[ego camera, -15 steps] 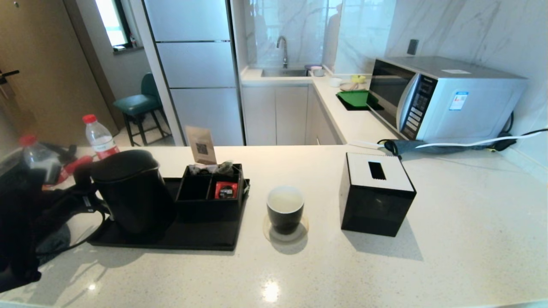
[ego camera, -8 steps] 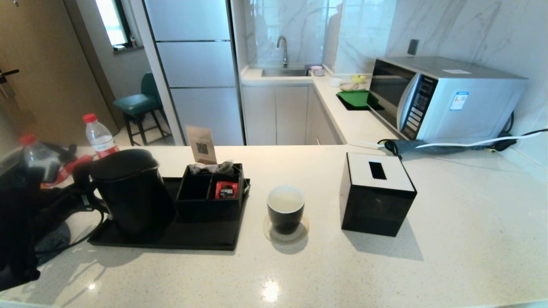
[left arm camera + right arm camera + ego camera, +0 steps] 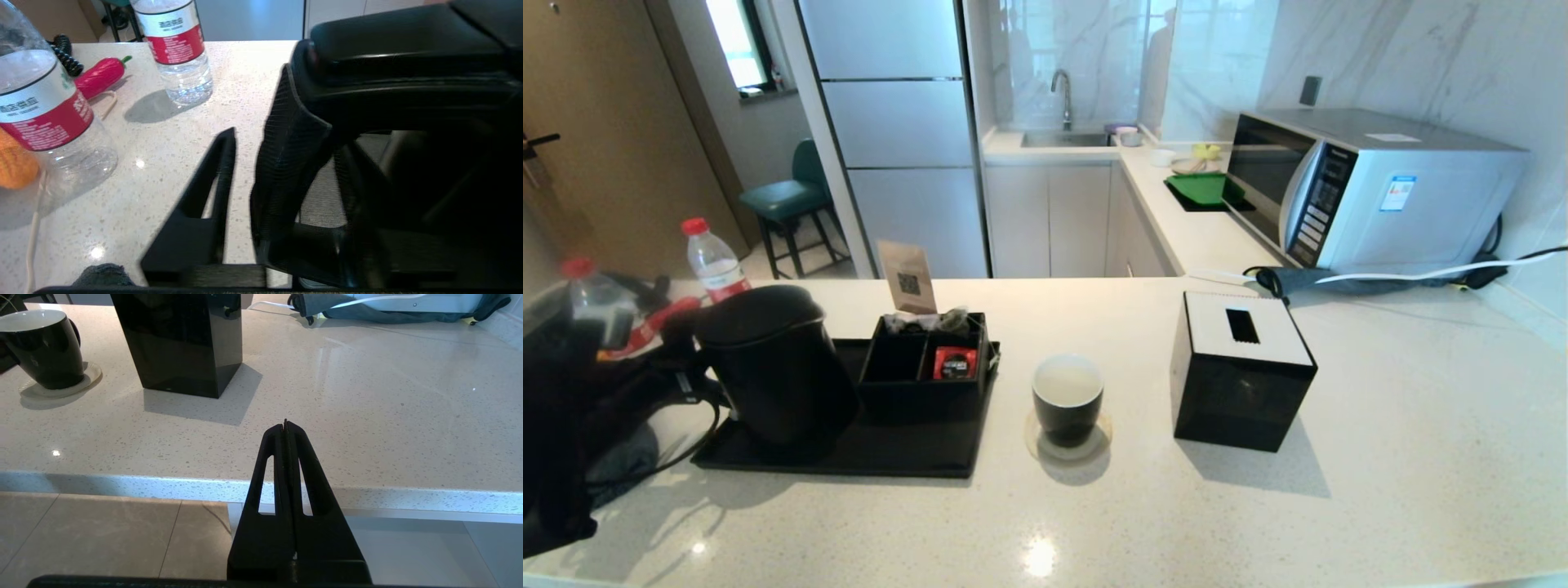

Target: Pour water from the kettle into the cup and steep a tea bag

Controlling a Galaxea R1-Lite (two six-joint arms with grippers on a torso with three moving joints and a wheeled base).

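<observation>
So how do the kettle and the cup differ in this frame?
The kettle is much taller than the cup and closed by a flat black lid; the cup is open, showing a white inside. The kettle stands on the black tray, the cup on a round coaster to the tray's right. The left gripper sits at the kettle's handle; nothing is near the cup. Both are black outside and upright.

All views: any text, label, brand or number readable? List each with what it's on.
No text can be quoted for certain.
Clear plastic bottles with red-and-white labels: white characters, too blurred.
Brown paper card behind the black tray: QR code, no legible words.
Silver microwave's sticker and button panel: too small.
Red-wrapped sachet: unreadable.
</observation>
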